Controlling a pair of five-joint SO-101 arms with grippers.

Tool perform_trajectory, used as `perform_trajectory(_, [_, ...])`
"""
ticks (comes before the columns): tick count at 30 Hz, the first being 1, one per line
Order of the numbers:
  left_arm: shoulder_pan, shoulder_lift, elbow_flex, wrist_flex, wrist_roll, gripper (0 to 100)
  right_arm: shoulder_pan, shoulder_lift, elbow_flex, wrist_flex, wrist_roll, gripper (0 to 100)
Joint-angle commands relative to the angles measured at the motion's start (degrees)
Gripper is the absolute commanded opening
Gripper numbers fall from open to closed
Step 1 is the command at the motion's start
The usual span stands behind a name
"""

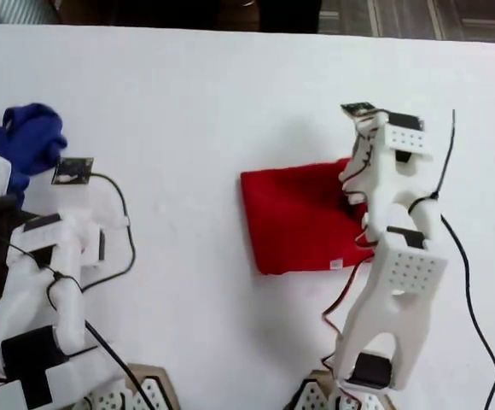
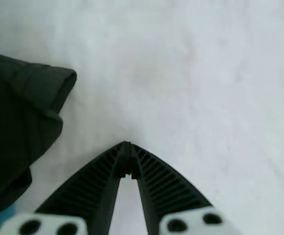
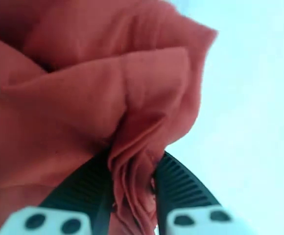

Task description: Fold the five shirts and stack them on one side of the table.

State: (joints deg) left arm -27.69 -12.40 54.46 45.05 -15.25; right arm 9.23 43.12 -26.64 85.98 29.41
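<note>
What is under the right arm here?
One edge of the red shirt runs under the right arm. The right pincer is shut on a bunched fold of it. How far the shirt reaches beneath the arm is covered.

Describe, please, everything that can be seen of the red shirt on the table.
The red shirt is soft matte cloth, folded into a rough rectangle and lying flat on the white table, right of the middle in the high view. A small pale label shows at its near edge. Its right side is bunched into layered folds, and the right gripper has its fingers shut on that bunch. Nothing else touches it.
</note>
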Motion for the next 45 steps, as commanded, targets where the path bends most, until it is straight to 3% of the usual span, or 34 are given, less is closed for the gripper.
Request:
perform_trajectory(1, [-0.88,-1.58,0.13,-0.88,0.53,3,5.93,0.04,-8.97,-3.74,6.24,2.0])
perform_trajectory(5, [-0.88,-1.58,0.13,-0.88,0.53,3,10.68,0.04,-14.42,-8.13,9.49,2.0])
perform_trajectory(14, [-0.79,-1.58,0.13,-0.88,0.53,3,16.66,5.76,-15.91,-25.54,9.49,2.0])
perform_trajectory(22, [-0.79,-1.58,0.13,-0.88,0.53,3,20.88,10.24,-16.0,-34.24,9.05,2.0])
perform_trajectory(41, [-0.7,-1.67,0.57,-0.97,0.53,3,19.91,20.44,-35.25,-35.74,9.58,2.6])
perform_trajectory(45, [-0.7,-1.67,0.57,-1.67,0.53,3,19.21,20.79,-37.89,-30.73,9.58,16.0])
